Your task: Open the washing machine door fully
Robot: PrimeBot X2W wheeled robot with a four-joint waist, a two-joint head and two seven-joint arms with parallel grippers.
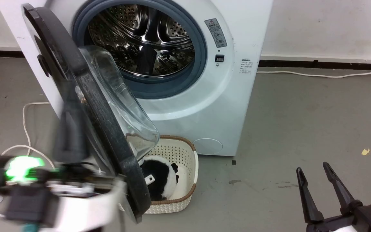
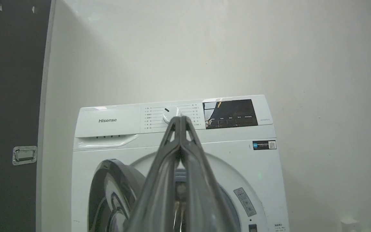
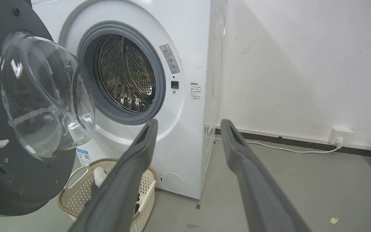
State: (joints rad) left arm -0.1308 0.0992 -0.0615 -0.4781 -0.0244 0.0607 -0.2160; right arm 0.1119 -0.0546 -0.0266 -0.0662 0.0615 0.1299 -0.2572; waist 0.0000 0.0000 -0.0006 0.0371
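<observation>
- Washing machine point(image 1: 204, 106) stood on the grey floor point(image 1: 301, 122) against a white wall, steel drum point(image 1: 143, 42) exposed.
- Washing machine door point(image 1: 98, 112) was swung out on the machine's left side, seen nearly edge-on in the head view, glass bowl facing the drum; partly open, well off the front.
- Left pincer point(image 2: 180, 117) had its fingers pressed together, tips meeting, nothing seen between them; its wrist view looked up at the machine's control panel.
- In the head view the left arm was a blur at lower left, by the door's outer face; contact could not be told.
- Right pincer point(image 1: 312, 167) was spread wide, holding nothing, low over the floor at lower right, well apart from the door.
- Cream basket point(image 1: 179, 151) sat on the floor just under the door, touching or nearly touching the machine front, with a black-and-white plush toy point(image 1: 159, 180) inside.
- White cable point(image 1: 317, 75) ran along the wall base.
</observation>
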